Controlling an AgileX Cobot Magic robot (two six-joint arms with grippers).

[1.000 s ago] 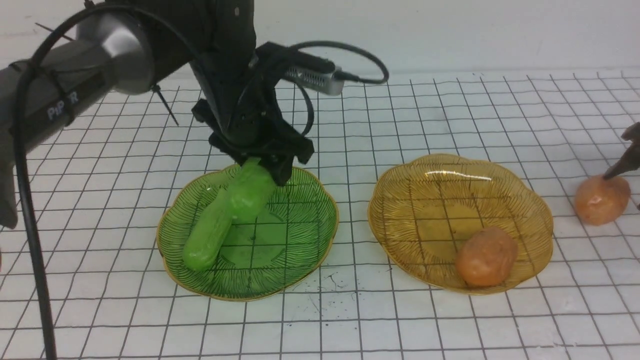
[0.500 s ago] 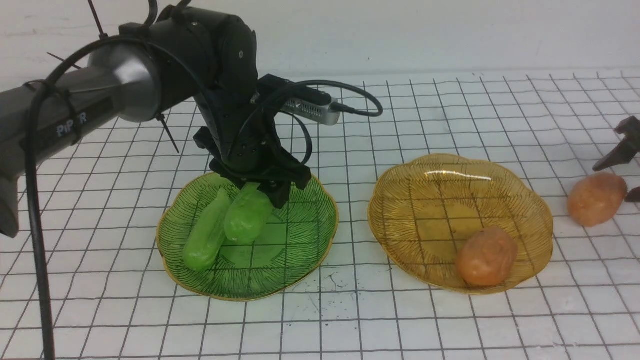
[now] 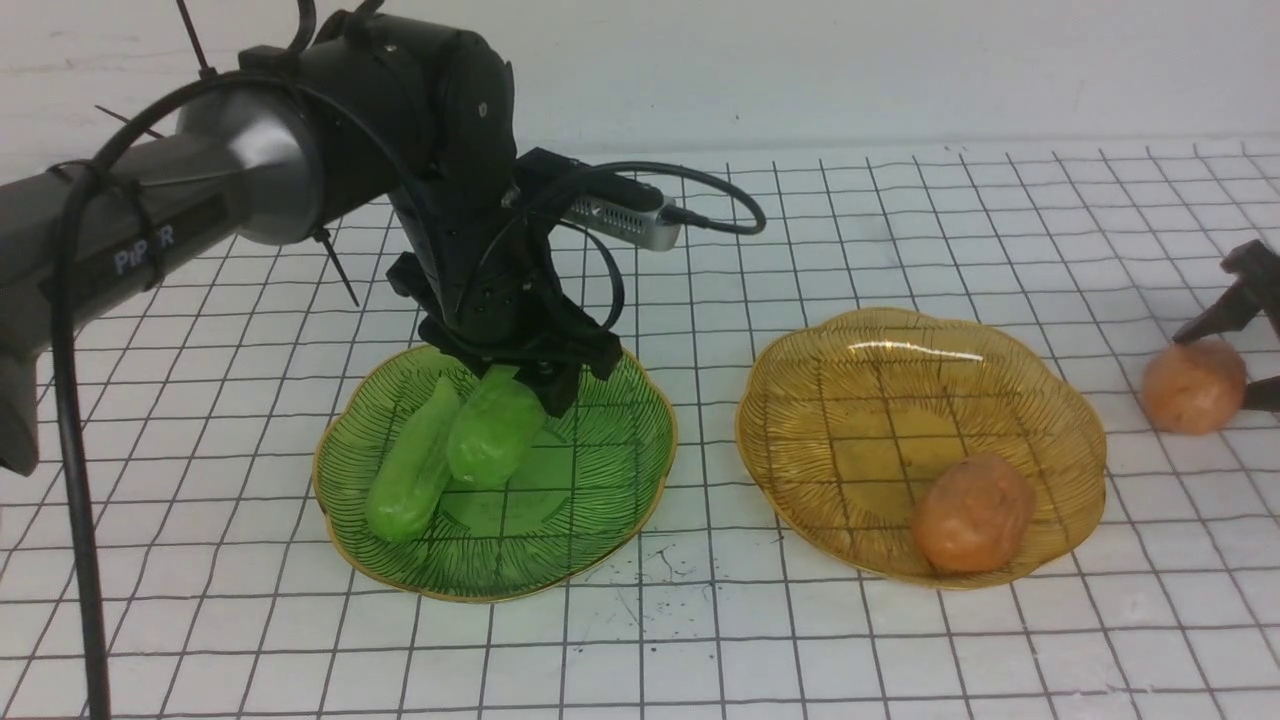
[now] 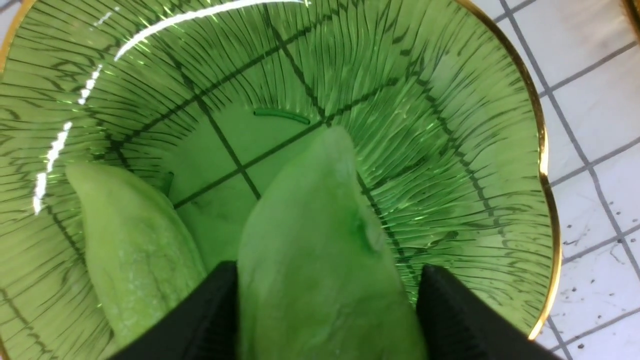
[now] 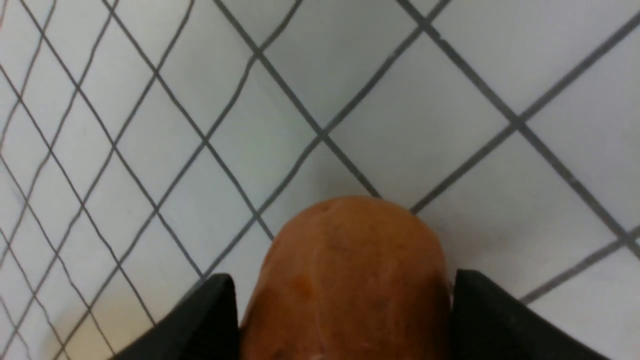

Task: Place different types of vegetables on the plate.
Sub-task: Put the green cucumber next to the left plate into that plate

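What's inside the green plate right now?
Two green vegetables: one lying free, and one between the left gripper's fingers. The gripper hides that one's far end in the front view, and whatever part of the plate is behind.

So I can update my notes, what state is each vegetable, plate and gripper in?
left cucumber: lying on the green plate
right cucumber: between the left fingers, over the green plate
green plate: upright, two cucumbers in or over it
amber plate: upright, one potato in it
potato: resting on the amber plate
other potato: off the plates, between the right fingers
left gripper: around right cucumber
right gripper: around other potato
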